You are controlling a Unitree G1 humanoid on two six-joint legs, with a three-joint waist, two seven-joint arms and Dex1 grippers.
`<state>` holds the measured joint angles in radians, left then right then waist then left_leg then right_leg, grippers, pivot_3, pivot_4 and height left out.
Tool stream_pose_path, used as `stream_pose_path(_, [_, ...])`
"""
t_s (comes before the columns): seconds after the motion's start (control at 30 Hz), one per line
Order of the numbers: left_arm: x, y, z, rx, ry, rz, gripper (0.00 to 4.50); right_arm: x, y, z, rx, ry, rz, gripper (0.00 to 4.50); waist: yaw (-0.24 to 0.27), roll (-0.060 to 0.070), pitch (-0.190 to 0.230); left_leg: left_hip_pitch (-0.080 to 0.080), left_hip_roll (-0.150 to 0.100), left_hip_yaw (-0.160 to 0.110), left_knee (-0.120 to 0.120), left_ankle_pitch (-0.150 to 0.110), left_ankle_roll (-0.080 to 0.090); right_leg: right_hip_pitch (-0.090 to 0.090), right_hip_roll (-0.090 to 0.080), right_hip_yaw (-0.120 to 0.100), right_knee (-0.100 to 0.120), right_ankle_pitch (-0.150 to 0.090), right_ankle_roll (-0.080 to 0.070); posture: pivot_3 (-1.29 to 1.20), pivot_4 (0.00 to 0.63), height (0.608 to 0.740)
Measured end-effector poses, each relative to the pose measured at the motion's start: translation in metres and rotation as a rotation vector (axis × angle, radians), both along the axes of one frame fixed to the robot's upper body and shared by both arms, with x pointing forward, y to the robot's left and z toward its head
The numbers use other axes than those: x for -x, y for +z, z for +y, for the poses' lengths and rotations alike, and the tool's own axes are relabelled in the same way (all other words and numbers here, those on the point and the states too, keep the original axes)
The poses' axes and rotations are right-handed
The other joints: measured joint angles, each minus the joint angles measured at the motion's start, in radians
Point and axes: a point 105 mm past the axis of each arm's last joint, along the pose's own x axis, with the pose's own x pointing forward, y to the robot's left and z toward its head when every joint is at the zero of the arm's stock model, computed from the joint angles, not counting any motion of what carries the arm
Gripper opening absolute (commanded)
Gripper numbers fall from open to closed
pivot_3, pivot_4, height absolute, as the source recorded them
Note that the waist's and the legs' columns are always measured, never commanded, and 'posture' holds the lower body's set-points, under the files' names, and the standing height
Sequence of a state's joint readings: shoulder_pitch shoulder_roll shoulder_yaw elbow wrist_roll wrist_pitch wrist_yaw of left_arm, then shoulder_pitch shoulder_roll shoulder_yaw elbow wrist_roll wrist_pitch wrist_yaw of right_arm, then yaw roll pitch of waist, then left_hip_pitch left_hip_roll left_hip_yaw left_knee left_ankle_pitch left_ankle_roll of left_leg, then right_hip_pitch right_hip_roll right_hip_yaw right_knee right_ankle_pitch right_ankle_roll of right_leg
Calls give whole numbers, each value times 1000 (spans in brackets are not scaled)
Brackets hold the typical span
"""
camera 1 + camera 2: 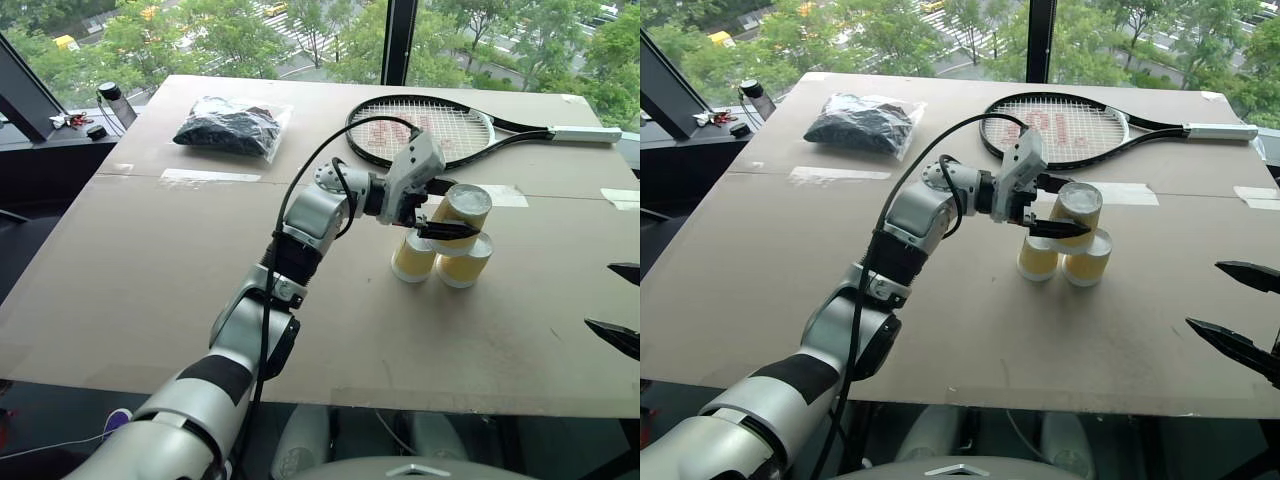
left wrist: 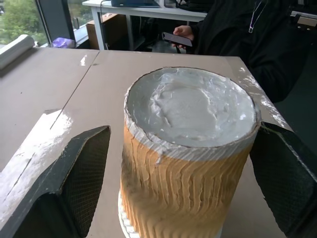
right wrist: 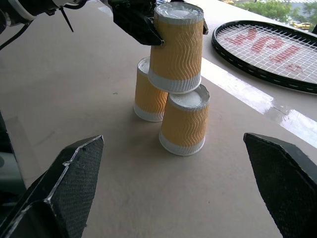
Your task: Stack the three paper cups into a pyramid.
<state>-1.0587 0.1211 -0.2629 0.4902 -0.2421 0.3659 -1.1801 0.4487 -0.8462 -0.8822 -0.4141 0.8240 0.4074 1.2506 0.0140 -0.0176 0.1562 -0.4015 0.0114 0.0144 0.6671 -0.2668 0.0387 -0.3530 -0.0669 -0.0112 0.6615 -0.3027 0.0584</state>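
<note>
- The left pincer (image 1: 447, 222) partly covers the top cup (image 1: 466, 206), and the two lower cups (image 3: 183, 124) sit below it, upside down and touching on the table (image 1: 150, 280).
- Left pincer: fingers (image 2: 74, 168) spread wide on either side of the top cup, a gap showing only at the left finger; it rests on the lower pair.
- Right pincer (image 1: 1235, 320): open, empty, well off to the side of the pyramid.
- Red lettering on the racket (image 3: 267, 49) strings is unreadable.
</note>
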Motion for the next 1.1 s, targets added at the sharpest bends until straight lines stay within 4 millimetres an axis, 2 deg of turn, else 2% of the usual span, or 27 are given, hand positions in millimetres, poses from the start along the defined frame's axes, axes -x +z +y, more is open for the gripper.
stream_pose_path(0.1, [0, 16, 13, 36, 16, -1, 4460, 0, 0, 0, 0, 4, 0, 4500, -6, 1, 0, 0, 0, 0, 0, 0, 0, 0, 0, 1, 0, 0, 0, 0, 150, 740])
stream_pose_path(0.13, [1, 28, 25, 61, 33, -9, 4460, 0, 1, 0, -1, 6, -5, 4500, -8, 1, 0, 0, 1, 0, 0, 0, 0, 0, 0, 1, 0, 0, 0, 0, 150, 740])
stream_pose_path(0.27, [6, 36, 48, 77, 59, -3, 4460, -3, 3, -3, -2, 0, -15, 4500, -5, 2, 0, 1, 0, 0, 0, 0, 0, 0, -1, 1, 0, 0, 0, 0, 150, 740])
stream_pose_path(0.47, [21, 10, 91, 52, 127, 102, 4460, -17, 6, -7, 2, 23, -23, 4500, -2, 2, 1, 1, 0, -1, 0, 2, -3, 0, -1, 2, 1, 0, 0, 0, 150, 740])
stream_pose_path(0.57, [31, -2, 118, 108, 194, 134, 4460, -23, 8, -7, 2, 48, -25, 4500, -3, 3, 0, 1, 0, 0, 0, 2, -4, 1, -2, 3, 0, 0, 0, 0, 150, 740])
stream_pose_path(0.63, [44, -19, 135, 160, 232, 152, 4460, -27, 9, -10, -4, 51, -24, 4500, -4, 3, 0, 1, 0, 0, 0, 2, -4, 1, -4, 4, 0, 0, 0, 0, 150, 740])
stream_pose_path(0.73, [58, -48, 152, 116, 298, 206, 4460, -30, 7, -13, -3, 58, -8, 4500, 3, 3, 1, 1, 0, -2, 1, 1, -1, 2, -4, 2, 0, 0, 0, 0, 150, 740])
stream_pose_path(0.93, [80, -57, 187, 144, 405, 182, 4460, -24, -6, -24, -3, 34, 64, 4500, 2, 3, 0, 3, 0, -4, 0, 0, 0, 4, -8, 1, -1, 0, -1, 0, 150, 740])
stream_pose_path(1.1, [111, -86, 225, 78, 563, 263, 4460, -11, -21, -44, 9, -58, 135, 4500, -3, 4, 1, 4, 1, -3, -2, -1, 1, 4, -10, 1, -3, 0, -1, 0, 150, 740])
